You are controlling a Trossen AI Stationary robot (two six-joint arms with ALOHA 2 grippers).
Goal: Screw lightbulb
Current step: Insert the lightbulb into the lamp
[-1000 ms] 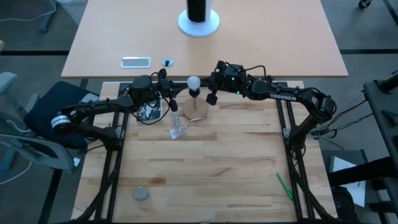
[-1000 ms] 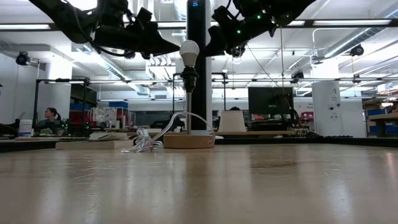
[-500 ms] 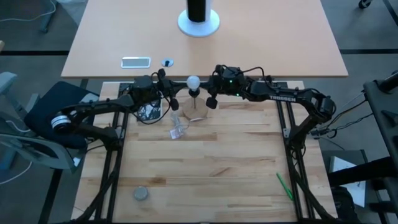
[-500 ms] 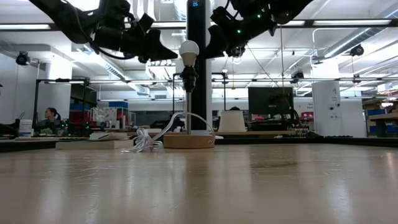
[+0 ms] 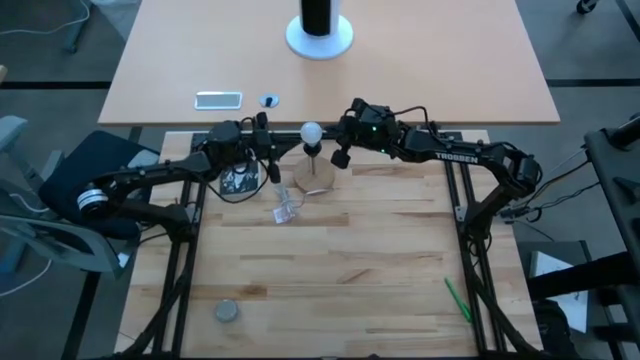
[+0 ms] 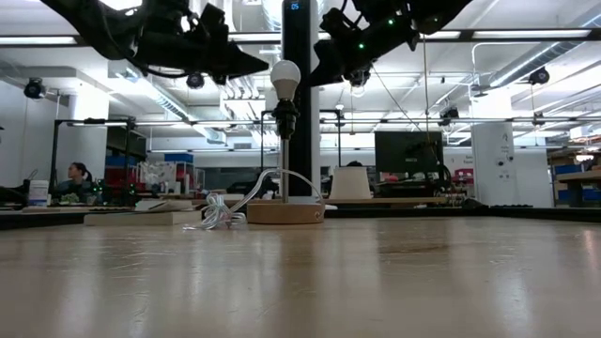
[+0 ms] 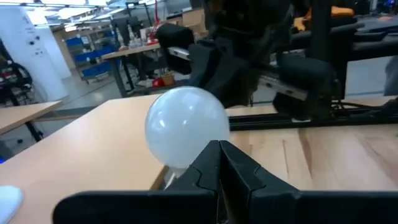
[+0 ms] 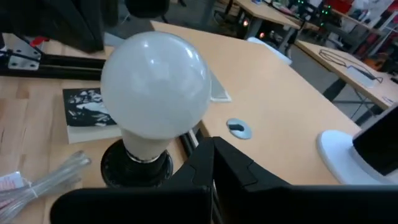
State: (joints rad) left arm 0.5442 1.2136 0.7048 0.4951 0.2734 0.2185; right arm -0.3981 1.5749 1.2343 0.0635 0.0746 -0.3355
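Lightbulb [image 5: 312,131] flanked by left claw [image 5: 272,160]; right claw [image 5: 338,150].

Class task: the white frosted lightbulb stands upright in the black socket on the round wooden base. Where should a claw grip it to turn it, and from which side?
Grip the white frosted lightbulb across its round globe's widest part, coming in level from the side. It stands upright in the black socket, so the narrow neck is seated and only the globe is free.
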